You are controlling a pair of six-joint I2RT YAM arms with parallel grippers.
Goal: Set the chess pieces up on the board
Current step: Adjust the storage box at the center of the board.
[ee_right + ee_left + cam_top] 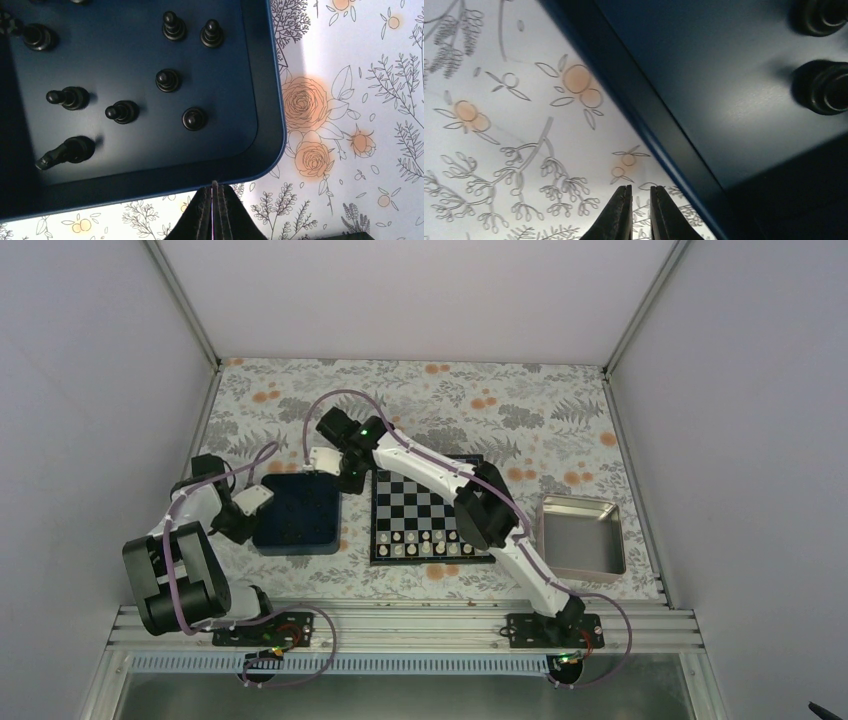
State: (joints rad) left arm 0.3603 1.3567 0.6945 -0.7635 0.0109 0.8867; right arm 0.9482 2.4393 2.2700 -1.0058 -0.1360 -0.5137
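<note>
Left gripper hovers at the 9 o'clock edge of the smooth dark blue tray, its matte black fingers a narrow slit apart and empty. The overhead view cannot resolve the chess pieces; the right wrist view shows rounded, glossy black figures inside the tray. Right gripper, jaws pressed together, hangs at the tray's 1 o'clock corner. The flat checked board, at the tray's 3 o'clock, carries white pieces on its near rows.

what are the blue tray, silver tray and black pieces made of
Blue tray: likely matte plastic or painted metal; soft dull sheen, rounded rim. Silver tray: looks like bare metal; pale grey shine. Black pieces: probably moulded plastic; slight gloss on top.
</note>
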